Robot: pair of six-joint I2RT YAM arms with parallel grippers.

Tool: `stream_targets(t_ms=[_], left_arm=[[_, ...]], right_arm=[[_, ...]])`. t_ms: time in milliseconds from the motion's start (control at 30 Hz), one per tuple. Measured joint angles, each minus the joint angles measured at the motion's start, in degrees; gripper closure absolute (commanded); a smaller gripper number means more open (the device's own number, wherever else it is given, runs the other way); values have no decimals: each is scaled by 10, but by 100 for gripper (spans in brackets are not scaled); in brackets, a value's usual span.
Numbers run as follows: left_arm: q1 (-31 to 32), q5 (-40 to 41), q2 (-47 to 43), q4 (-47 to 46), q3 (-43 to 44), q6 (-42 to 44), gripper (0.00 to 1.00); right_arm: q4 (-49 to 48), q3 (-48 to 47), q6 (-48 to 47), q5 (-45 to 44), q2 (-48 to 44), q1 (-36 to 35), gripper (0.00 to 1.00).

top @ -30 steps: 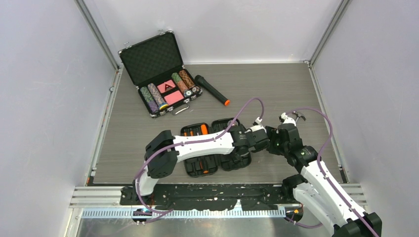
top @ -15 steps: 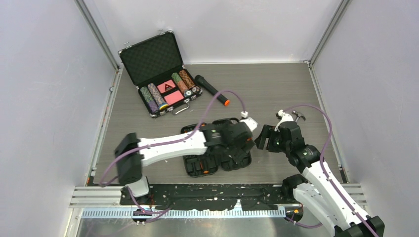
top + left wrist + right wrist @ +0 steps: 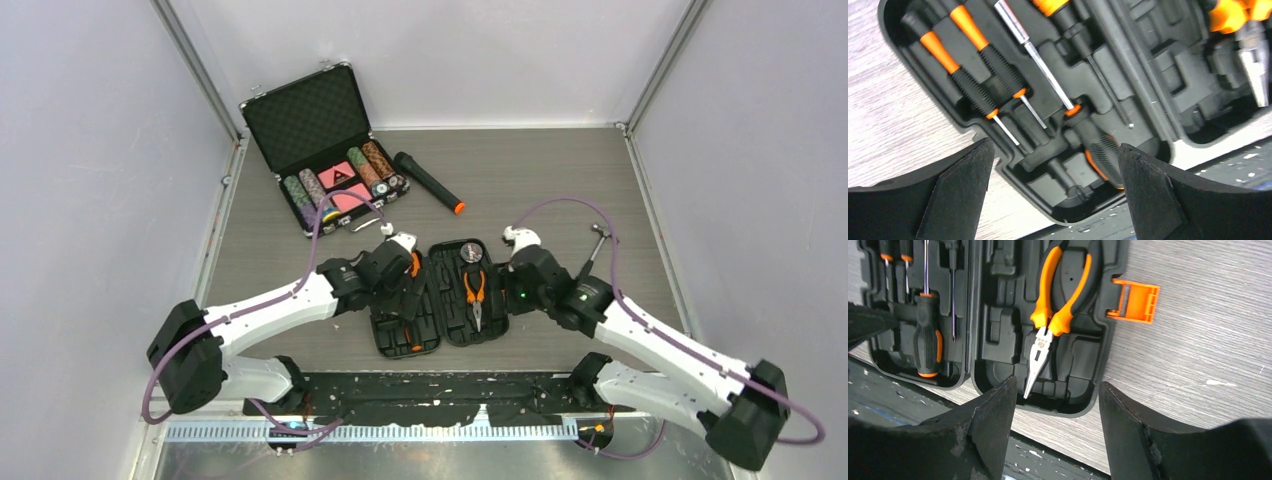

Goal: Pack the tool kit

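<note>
The grey wood-grain counter [image 3: 540, 180] is carrying everything. The metal-edged poker chip case [image 3: 310, 130] is standing open at the back-left corner. The tool kit [image 3: 450, 300] is lying opened flat near the middle of the near edge, its two moulded halves side by side.

The left gripper [image 3: 1053, 195] is hovering over the kit's left half with its fingers spread wide and gripping nothing. The right gripper [image 3: 1055, 430] is hanging over the right half, likewise wide apart and empty, its fingers framing the case's near rim.

A black flashlight [image 3: 428, 182] is lying just beside the chip case, toward the counter's middle. Orange-handled pliers [image 3: 1050, 322] are sitting in the right half, nose pointing at the near edge. A large screwdriver [image 3: 1098, 145] and two slim screwdrivers [image 3: 968, 75] are resting in slots in the left half. Toward the right edge, apart from the kit, what is probably a small hammer [image 3: 597, 240] is lying on the counter. The orange latch [image 3: 1133, 301] is sticking out from the right half's outer rim.
</note>
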State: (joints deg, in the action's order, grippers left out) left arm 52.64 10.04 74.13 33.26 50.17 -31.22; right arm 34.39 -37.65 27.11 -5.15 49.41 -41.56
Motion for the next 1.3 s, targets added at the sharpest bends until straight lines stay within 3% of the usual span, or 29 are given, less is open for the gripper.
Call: stream_targets(t_ms=[133,300,633,933,1300], left_arm=[[-7,10,-15,14,-31,2,6],[-9,10,-19,15,-41,4,7],[-13,4,39,15,-46,21,7],[-30,4,57,13,-49,32,7],[-38,-2,57,13,-59,32,7]], right_arm=[[8,-32,18,-65,72,-80,36],[13,-60,33,-108,160,-130,40],[12,-82,37,-128,282,-158,50],[23,-82,27,-149,291,-148,58],[11,-62,6,-129,270,-120,58]])
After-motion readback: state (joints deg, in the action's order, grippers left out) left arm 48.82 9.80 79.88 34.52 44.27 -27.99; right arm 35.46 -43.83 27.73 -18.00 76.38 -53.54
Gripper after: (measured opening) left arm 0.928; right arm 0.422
